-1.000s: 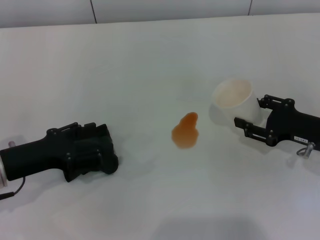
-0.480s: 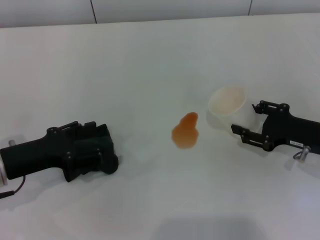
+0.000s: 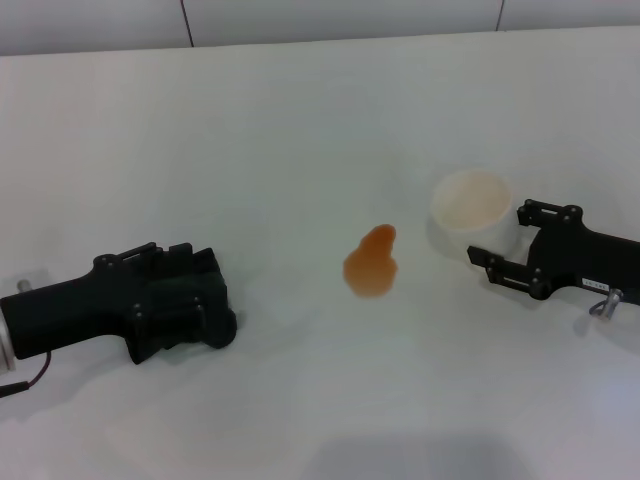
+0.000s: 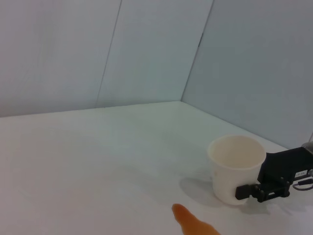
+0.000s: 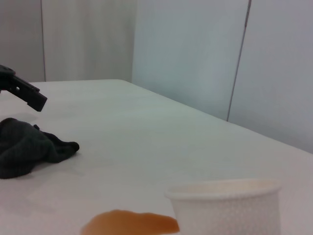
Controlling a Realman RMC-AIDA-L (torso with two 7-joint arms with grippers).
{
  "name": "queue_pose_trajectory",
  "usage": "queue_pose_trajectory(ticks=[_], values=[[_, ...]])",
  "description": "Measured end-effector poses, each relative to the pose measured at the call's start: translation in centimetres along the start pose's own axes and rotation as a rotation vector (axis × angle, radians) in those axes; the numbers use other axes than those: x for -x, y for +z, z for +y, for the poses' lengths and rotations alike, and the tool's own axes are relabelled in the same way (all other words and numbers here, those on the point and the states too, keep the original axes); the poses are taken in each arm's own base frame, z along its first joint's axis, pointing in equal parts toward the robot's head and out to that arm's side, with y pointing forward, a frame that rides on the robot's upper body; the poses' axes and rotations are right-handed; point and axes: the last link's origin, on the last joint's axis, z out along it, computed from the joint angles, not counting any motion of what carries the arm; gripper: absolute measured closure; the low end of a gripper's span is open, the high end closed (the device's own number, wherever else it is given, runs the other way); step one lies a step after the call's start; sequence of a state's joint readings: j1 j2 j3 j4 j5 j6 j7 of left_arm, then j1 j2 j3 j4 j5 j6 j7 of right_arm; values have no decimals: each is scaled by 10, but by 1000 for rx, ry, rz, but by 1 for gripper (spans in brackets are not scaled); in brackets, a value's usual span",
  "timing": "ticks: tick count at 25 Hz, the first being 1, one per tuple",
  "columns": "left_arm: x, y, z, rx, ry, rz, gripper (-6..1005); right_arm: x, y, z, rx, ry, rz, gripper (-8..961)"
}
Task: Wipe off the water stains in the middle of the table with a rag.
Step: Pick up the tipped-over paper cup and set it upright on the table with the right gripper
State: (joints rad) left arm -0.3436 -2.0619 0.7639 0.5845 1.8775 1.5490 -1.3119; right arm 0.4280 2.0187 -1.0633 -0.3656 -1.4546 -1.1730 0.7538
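An orange, pear-shaped water stain (image 3: 372, 265) (image 4: 195, 226) (image 5: 129, 222) lies in the middle of the white table (image 3: 300, 120). The dark rag (image 3: 215, 322) (image 5: 24, 149) sits crumpled on the table at the left. My left gripper (image 3: 200, 290) (image 5: 27, 93) rests just over it and hides most of it in the head view. To the right of the stain a white paper cup (image 3: 470, 205) (image 4: 234, 166) (image 5: 227, 208) leans toward it. My right gripper (image 3: 495, 232) (image 4: 249, 191) is shut around the cup's lower part.
Grey wall panels (image 3: 340, 18) run behind the table's far edge. A cable (image 3: 25, 385) trails from the left arm near the front left edge. Bare white tabletop lies between the rag and the stain.
The right gripper has turned the cup partway back from its tilt toward the stain and shifted it slightly right. The left gripper, rag and stain have not moved.
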Motion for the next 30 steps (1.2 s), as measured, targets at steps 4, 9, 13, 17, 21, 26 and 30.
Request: queue_pose_trajectory(ticks=[4, 9, 13, 17, 21, 26, 30], values=[[0, 0, 0, -1, 0, 4, 128, -1, 0, 0, 0, -1, 6, 344], [-1, 0, 0, -3, 1, 8, 129, 0, 0, 0, 7, -6, 6, 345], [-1, 0, 0, -3, 1, 8, 128, 0, 0, 0, 7, -6, 5, 346], [-2, 0, -1, -5, 0, 11, 193, 0, 0, 0, 6, -5, 4, 349], [-1, 0, -2, -11, -2, 9, 258, 2, 0, -2, 4, -2, 2, 324], [-1, 0, -2, -13, -4, 9, 258, 3, 1, -4, -2, -3, 4, 257], [-1, 0, -2, -13, -5, 9, 258, 4, 2, -6, 2, 16, 17, 207]])
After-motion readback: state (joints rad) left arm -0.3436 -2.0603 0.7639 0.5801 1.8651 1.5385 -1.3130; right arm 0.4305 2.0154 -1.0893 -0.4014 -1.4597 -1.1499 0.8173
